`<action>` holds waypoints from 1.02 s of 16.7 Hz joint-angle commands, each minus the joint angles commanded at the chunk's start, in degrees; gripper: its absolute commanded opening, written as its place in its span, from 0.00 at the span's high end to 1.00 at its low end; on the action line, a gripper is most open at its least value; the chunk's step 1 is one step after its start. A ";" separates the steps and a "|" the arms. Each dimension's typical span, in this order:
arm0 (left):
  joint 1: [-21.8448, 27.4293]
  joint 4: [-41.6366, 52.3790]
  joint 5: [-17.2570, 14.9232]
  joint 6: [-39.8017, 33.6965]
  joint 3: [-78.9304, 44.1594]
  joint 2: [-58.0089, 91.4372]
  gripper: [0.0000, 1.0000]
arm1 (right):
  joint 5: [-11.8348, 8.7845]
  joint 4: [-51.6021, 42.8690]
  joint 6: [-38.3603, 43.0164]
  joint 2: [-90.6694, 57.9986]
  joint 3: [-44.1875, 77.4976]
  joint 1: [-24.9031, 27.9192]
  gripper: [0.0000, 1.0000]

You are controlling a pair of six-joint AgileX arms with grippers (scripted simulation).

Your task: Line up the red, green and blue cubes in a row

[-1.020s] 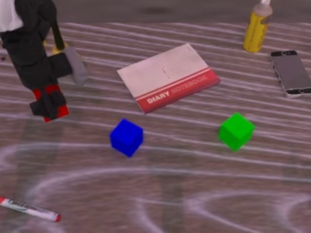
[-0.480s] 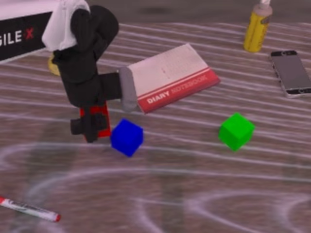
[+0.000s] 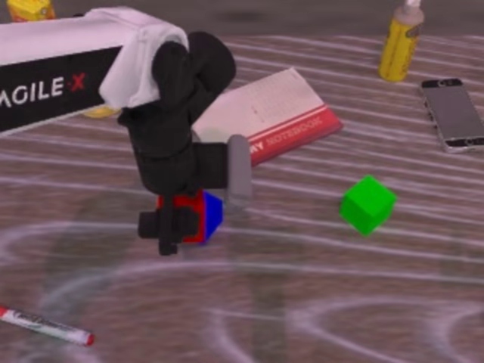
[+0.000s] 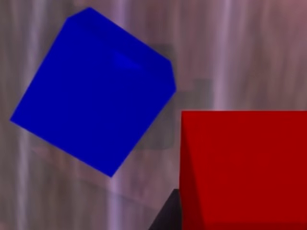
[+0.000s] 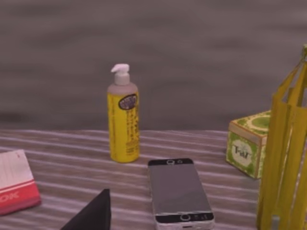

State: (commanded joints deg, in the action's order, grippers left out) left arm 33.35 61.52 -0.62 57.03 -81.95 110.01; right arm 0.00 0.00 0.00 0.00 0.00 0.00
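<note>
My left gripper (image 3: 178,224) is shut on the red cube (image 3: 190,218) and holds it raised in front of the blue cube (image 3: 214,214). In the left wrist view the red cube (image 4: 244,167) fills the lower corner and the blue cube (image 4: 96,91) sits turned at an angle on the table, with a gap between them. The green cube (image 3: 367,204) lies alone farther right. My right gripper (image 5: 91,215) is outside the top view and shows only as a dark corner in its own wrist view.
A red-and-white notebook (image 3: 291,113) lies behind the blue cube, partly under my left arm. A yellow pump bottle (image 3: 399,41) and a phone (image 3: 452,113) are at the back right, with a green tea box (image 5: 247,148) nearby. A marker (image 3: 45,325) lies front left.
My left arm has carried the red cube from the table's left side rightward and forward, ending up in the air in front of the blue cube. The blue and green cubes have not moved.
</note>
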 joint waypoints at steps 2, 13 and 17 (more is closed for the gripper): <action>-0.19 -0.21 0.00 0.08 -0.07 0.33 1.00 | 0.00 0.00 0.00 0.00 0.00 0.00 0.00; 0.43 -14.37 -0.04 -0.34 8.29 6.08 1.00 | 0.00 0.00 0.00 0.00 0.00 0.00 0.00; 0.43 -14.37 -0.04 -0.34 8.29 6.08 0.77 | 0.00 0.00 0.00 0.00 0.00 0.00 0.00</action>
State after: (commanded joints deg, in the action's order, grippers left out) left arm 33.77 47.14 -0.66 56.69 -73.66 116.09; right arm 0.00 0.00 0.00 0.00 0.00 0.00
